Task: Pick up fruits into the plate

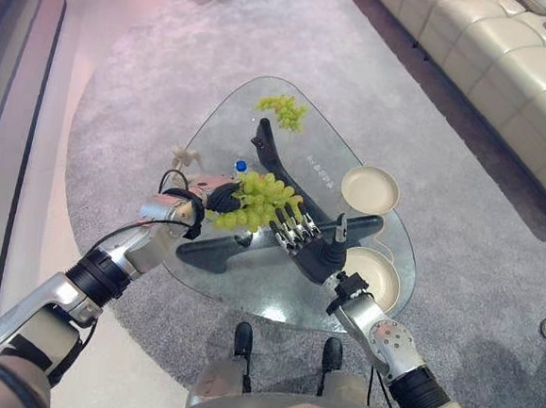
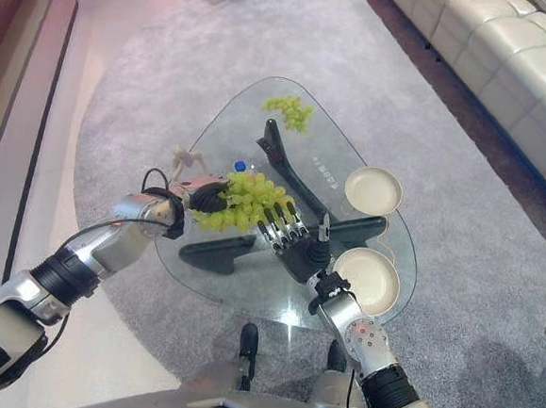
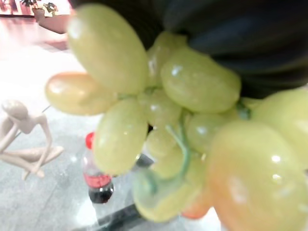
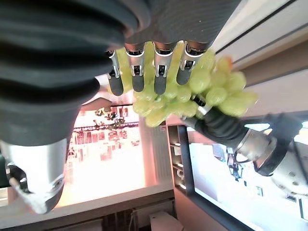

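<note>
Your left arm comes in from the lower left of the frame and bends toward the centre, where your left hand (image 1: pixel 218 200) sits with its fingers hidden in the grape bunch (image 1: pixel 259 201) it carries. Your right arm rises from the lower right, forearm angled up and left. Your right hand (image 1: pixel 309 245) reaches just right of centre, its fingers (image 4: pixel 138 72) straight and side by side, tips over the near right side of the same bunch, thumb held apart.

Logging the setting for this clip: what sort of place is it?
Most likely a home living room: a cream sofa, a grey carpet and a low glass coffee table, above which the left hand holds grapes.
</note>
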Motion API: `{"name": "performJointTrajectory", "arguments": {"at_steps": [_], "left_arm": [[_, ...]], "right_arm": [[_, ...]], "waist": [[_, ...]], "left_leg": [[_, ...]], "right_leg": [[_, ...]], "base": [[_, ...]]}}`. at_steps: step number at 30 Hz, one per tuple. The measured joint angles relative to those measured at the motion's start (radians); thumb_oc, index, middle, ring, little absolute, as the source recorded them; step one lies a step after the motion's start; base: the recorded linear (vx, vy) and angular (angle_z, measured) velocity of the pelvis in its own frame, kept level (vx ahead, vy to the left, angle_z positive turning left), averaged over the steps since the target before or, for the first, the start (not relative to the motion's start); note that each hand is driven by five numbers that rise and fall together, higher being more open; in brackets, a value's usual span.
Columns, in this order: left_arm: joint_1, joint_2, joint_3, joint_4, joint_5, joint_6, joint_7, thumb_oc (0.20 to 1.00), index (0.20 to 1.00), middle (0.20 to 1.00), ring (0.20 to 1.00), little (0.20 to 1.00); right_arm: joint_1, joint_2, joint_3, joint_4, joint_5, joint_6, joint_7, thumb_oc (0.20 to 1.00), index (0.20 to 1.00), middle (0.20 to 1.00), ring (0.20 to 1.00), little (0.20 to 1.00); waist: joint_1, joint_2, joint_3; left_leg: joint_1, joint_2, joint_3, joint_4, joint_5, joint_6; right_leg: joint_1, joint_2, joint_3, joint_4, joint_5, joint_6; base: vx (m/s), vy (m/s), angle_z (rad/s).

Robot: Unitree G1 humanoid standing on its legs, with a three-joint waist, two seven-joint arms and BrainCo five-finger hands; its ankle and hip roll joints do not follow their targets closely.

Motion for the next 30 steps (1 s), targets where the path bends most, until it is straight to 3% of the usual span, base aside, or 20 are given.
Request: {"name": "performJointTrajectory", "arguments": {"at_steps": [12,18,30], "left_arm": [[0.030,-0.019,-0.001,0.001,0.017,0.064,0.002,0.200,0.200,0.200,0.200,0.200],[0.032,-0.017,0.006,0.001,-0.014,0.064,0.057,0.200,0.200,0.200,0.200,0.200],[0.041,-0.016,0.087,-0.065,-0.083,0.057,0.063,0.200,0.200,0.200,0.200,0.200]], "right_arm": [[0.000,-0.001,0.049,-0.042,0.038,-0.022,-0.067,1.000,1.000,1.000,1.000,1.000],[0.002,-0.001,0.058,-0.042,0.026,-0.042,-0.088,1.000,1.000,1.000,1.000,1.000],[0.037,0.002,0.058,-0.041,-0.072,-0.051,-0.084,1.000,1.000,1.000,1.000,1.000]], "waist": [[0.011,-0.002,-0.025],[0.011,-0.003,-0.051],[0.012,-0.003,-0.051]], "left_leg": [[0.015,0.000,0.001,-0.003,-0.006,-0.001],[0.020,0.000,0.002,-0.003,-0.004,0.003],[0.029,-0.001,-0.004,-0.004,-0.011,0.006]], "right_leg": [[0.015,-0.001,0.001,0.000,0.000,0.000],[0.019,-0.001,0.001,0.000,0.000,0.000],[0.032,-0.001,0.000,0.000,-0.004,0.005]], "base": [[0.01,-0.001,0.00],[0.04,0.015,-0.01],[0.04,0.007,0.02]]}}
